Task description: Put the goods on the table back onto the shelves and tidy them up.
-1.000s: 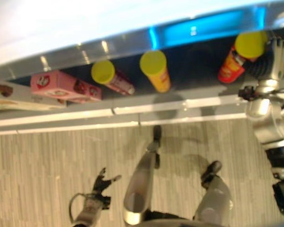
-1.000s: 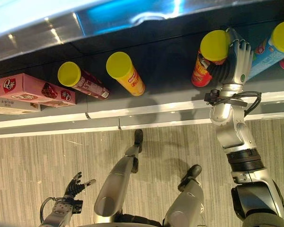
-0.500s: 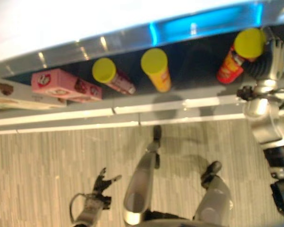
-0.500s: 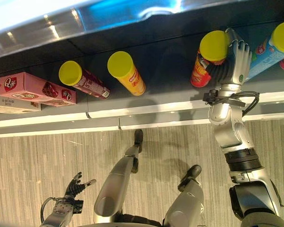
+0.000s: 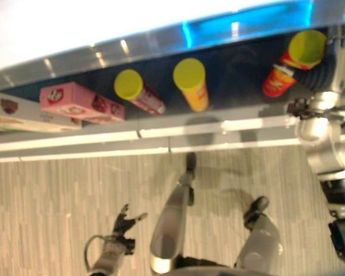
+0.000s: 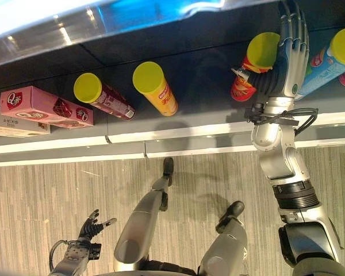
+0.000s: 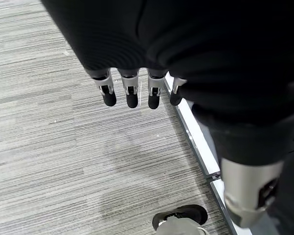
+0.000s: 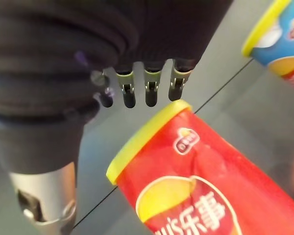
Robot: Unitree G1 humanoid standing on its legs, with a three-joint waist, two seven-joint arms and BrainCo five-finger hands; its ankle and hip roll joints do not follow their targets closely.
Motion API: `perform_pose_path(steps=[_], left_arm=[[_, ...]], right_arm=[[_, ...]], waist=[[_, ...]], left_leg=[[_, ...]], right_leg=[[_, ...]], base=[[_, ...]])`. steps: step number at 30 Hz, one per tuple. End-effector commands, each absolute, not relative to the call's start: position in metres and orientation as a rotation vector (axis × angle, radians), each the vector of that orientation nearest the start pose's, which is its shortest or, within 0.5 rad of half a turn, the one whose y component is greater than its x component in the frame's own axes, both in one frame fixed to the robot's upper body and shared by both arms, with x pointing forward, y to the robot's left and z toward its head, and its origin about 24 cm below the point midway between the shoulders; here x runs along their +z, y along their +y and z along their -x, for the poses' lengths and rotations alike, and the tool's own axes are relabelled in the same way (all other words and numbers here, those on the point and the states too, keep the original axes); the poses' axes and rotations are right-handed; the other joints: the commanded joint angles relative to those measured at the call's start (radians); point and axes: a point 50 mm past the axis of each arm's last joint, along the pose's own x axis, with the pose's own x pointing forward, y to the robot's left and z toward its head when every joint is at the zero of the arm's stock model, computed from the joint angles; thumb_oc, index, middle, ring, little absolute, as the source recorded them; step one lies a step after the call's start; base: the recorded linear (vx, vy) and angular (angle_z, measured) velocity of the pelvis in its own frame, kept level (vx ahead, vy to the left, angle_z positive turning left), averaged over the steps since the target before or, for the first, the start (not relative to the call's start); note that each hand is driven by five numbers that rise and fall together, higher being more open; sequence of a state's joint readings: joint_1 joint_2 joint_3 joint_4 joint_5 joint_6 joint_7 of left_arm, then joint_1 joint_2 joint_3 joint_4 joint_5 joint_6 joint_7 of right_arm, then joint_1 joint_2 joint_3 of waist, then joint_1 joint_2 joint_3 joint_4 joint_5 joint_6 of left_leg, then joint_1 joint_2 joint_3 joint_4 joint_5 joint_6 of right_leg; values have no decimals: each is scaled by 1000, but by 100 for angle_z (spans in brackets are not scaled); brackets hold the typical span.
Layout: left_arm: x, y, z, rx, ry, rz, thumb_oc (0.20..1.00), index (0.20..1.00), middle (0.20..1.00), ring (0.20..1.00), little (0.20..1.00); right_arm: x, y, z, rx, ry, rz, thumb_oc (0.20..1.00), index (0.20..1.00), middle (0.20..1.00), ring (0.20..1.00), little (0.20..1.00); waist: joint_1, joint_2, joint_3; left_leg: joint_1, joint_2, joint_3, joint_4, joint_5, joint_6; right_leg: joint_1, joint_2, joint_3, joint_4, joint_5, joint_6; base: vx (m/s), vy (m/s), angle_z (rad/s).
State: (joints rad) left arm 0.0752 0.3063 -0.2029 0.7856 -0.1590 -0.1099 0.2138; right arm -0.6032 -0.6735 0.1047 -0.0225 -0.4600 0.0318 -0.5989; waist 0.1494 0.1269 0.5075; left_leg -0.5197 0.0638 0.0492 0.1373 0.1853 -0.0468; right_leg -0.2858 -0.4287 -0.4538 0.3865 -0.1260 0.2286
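A red chip can (image 6: 246,80) with a yellow lid leans tilted on the dark shelf (image 6: 207,69). My right hand (image 6: 291,54) stretches along the can's right side with straight fingers, open; whether it touches the can I cannot tell. In the right wrist view the straight fingers (image 8: 152,90) end just short of the red can (image 8: 196,181), and nothing is held. My left hand (image 6: 92,227) hangs low over the floor, open and idle, its fingers (image 7: 131,94) straight.
A blue chip can (image 6: 329,60) stands right of my right hand. Further left on the shelf stand a yellow can (image 6: 157,91), a dark red can (image 6: 105,99), a pink box (image 6: 43,107) and a white box (image 6: 11,124). The shelf's pale front edge (image 6: 190,131) runs across.
My right hand has risen a little beside the red can and straightened its fingers. The red can has tipped a little. The left hand has not moved.
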Motion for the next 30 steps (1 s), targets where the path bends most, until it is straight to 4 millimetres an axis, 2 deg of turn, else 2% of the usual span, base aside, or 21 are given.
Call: perform_pose_path(steps=[1, 2, 4, 6, 7, 9, 10, 11, 12, 13, 14, 15, 16, 19, 22, 24, 26, 30], left_arm=[[-116, 235, -155, 199, 763, -308, 1000, 1000, 1000, 1000, 1000], [-115, 234, -156, 204, 755, -298, 1000, 1000, 1000, 1000, 1000], [-116, 233, -157, 214, 760, -290, 1000, 1000, 1000, 1000, 1000], [-116, 232, -158, 218, 757, -286, 1000, 1000, 1000, 1000, 1000], [-116, 231, -158, 232, 757, -270, 1000, 1000, 1000, 1000, 1000], [-117, 232, -157, 239, 761, -268, 1000, 1000, 1000, 1000, 1000], [-117, 232, -157, 250, 767, -258, 1000, 1000, 1000, 1000, 1000], [-117, 231, -157, 253, 765, -250, 1000, 1000, 1000, 1000, 1000], [-118, 232, -155, 256, 773, -241, 1000, 1000, 1000, 1000, 1000], [-118, 232, -155, 260, 775, -234, 1000, 1000, 1000, 1000, 1000], [-118, 233, -155, 260, 778, -231, 1000, 1000, 1000, 1000, 1000], [-119, 233, -154, 260, 780, -231, 1000, 1000, 1000, 1000, 1000], [-120, 235, -152, 257, 792, -227, 1000, 1000, 1000, 1000, 1000], [-119, 237, -152, 258, 790, -217, 1000, 1000, 1000, 1000, 1000], [-119, 238, -152, 257, 789, -214, 1000, 1000, 1000, 1000, 1000], [-117, 238, -153, 249, 778, -208, 1000, 1000, 1000, 1000, 1000], [-116, 241, -154, 240, 771, -214, 1000, 1000, 1000, 1000, 1000], [-115, 242, -153, 237, 769, -221, 1000, 1000, 1000, 1000, 1000]], right_arm=[[292, -213, -285, -669, -1089, 876, 1000, 1000, 1000, 1000, 1000], [292, -210, -277, -669, -1121, 839, 1000, 1000, 1000, 1000, 1000], [288, -208, -271, -661, -1133, 804, 1000, 1000, 1000, 1000, 1000], [286, -207, -265, -656, -1142, 782, 1000, 1000, 1000, 1000, 1000], [280, -205, -256, -626, -1148, 713, 1000, 1000, 1000, 1000, 1000], [275, -204, -252, -600, -1138, 675, 1000, 1000, 1000, 1000, 1000], [267, -201, -249, -528, -1106, 605, 1000, 1000, 1000, 1000, 1000], [264, -202, -246, -512, -1104, 550, 1000, 1000, 1000, 1000, 1000], [251, -205, -242, -446, -1048, 390, 1000, 1000, 1000, 1000, 1000], [247, -205, -241, -424, -1036, 305, 1000, 1000, 1000, 1000, 1000], [244, -205, -239, -401, -1029, 257, 1000, 1000, 1000, 1000, 1000], [243, -205, -239, -399, -1027, 256, 1000, 1000, 1000, 1000, 1000], [234, -205, -240, -335, -984, 165, 1000, 1000, 1000, 1000, 1000], [224, -203, -243, -257, -927, 80, 1000, 1000, 1000, 1000, 1000], [213, -203, -250, -226, -854, 79, 1000, 1000, 1000, 1000, 1000], [195, -206, -263, -212, -740, 85, 1000, 1000, 1000, 1000, 1000], [188, -207, -272, -203, -689, 144, 1000, 1000, 1000, 1000, 1000], [190, -210, -280, -228, -674, 276, 1000, 1000, 1000, 1000, 1000]], waist=[[15, -22, -56], [6, -26, -51], [-5, -29, -52], [-9, -33, -47], [-22, -39, -44], [-29, -44, -41], [-38, -49, -42], [-43, -52, -34], [-57, -59, -33], [-63, -61, -25], [-67, -64, -23], [-67, -65, -28], [-77, -72, -22], [-83, -78, -18], [-85, -80, -15], [-82, -77, -13], [-75, -72, -13], [-64, -64, -12]], left_leg=[[67, 72, -38, 31, -174, -94], [55, 69, -33, 29, -151, -87], [66, 73, -34, 25, -170, -94], [55, 70, -29, 24, -148, -88], [53, 71, -29, 19, -145, -89], [52, 72, -27, 17, -143, -89], [63, 77, -30, 14, -163, -97], [53, 74, -27, 15, -142, -91], [63, 79, -28, 12, -162, -99], [51, 76, -23, 14, -140, -92], [51, 76, -21, 13, -140, -94], [62, 80, -24, 12, -161, -101], [63, 82, -20, 12, -163, -103], [61, 85, -16, 11, -161, -106], [63, 87, -14, 10, -160, -107], [65, 87, -13, 8, -159, -107], [65, 86, -14, 7, -159, -106], [66, 82, -15, 4, -156, -105]], right_leg=[[-80, -2, 64, -62, 98, -22], [-89, -3, 55, -73, 122, -32], [-84, 3, 65, -71, 104, -20], [-93, 1, 59, -77, 124, -32], [-95, 3, 58, -82, 126, -31], [-96, 6, 60, -85, 127, -31], [-90, 10, 70, -80, 106, -19], [-97, 9, 63, -85, 129, -30], [-92, 14, 72, -82, 108, -19], [-101, 12, 66, -87, 129, -30], [-103, 12, 67, -88, 130, -30], [-95, 15, 75, -83, 109, -19], [-98, 18, 79, -83, 108, -19], [-101, 19, 82, -89, 114, -19], [-103, 19, 84, -90, 117, -19], [-102, 17, 83, -91, 119, -18], [-102, 13, 82, -88, 121, -18], [-100, 9, 79, -87, 120, -19]], base=[[-78, 26, -1], [0, 0, 0], [38, -6, 2], [-81, 29, 5], [-82, 25, 4], [33, -9, 2], [0, 0, 0], [72, -25, -5], [-88, 21, -6], [-9, -1, -5], [-4, 1, -4], [72, -23, -4], [67, -23, -8], [-9, -7, -15], [-8, 0, -4], [-2, -8, -2], [0, 0, 0], [0, 0, 0]])
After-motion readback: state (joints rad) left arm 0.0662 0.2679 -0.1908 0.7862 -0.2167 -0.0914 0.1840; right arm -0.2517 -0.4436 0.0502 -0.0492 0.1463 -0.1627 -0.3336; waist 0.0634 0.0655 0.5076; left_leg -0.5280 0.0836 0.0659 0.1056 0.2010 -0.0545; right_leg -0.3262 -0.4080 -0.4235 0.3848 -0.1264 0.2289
